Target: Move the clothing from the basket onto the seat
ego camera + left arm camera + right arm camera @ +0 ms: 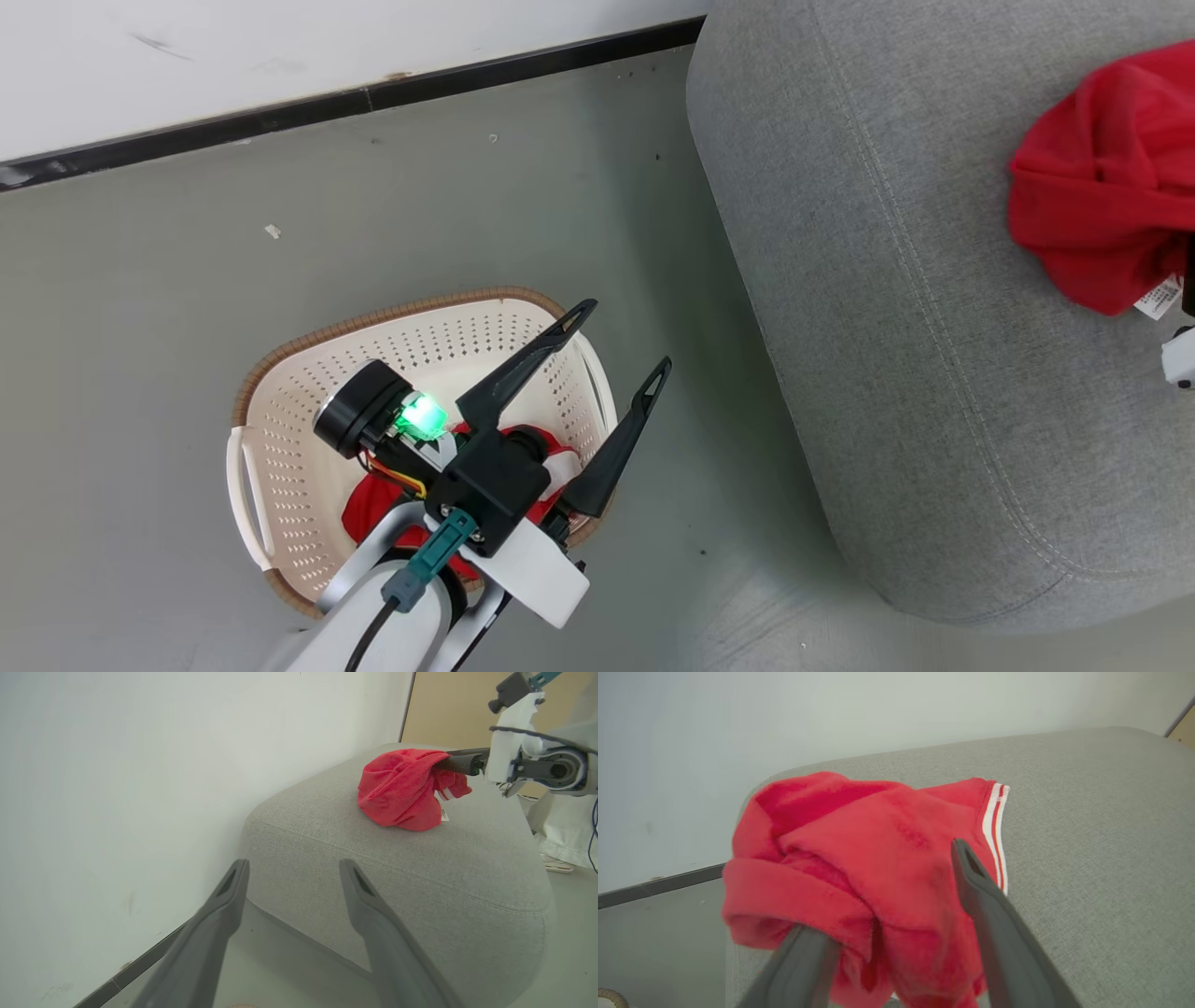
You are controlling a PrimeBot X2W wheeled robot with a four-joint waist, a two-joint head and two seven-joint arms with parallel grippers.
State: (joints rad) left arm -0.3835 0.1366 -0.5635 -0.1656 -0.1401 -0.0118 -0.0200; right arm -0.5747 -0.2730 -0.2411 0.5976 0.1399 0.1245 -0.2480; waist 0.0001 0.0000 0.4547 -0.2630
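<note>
we judged the step in hand to be leaving the red garment [878, 849] on the sofa [887, 280] and getting the right gripper [882, 886] clear of it. its jaws stood spread wide and pinched nothing, yet the cloth was bunched between them. in the right wrist view a thick fold draped over the finger at 7 o'clock and hid its tip. the finger at 5 o'clock lay bare against the fabric, with the white-striped hem just beside its tip at 1 o'clock.

to do this well we would keep the jaws wide and draw straight back along the fingers' own line, slowly, so the hooked fold slid off. a sideways swing looked likely to drag it towards the sofa's edge.

the garment rested on the sofa top, well apart from the basket [373, 322], which in the head view sat on the floor at about 8 o'clock from it. more red clothing [373, 509] lay in the basket's bottom, beneath the left gripper [626, 333]. its jaws were also spread and held nothing.
</note>
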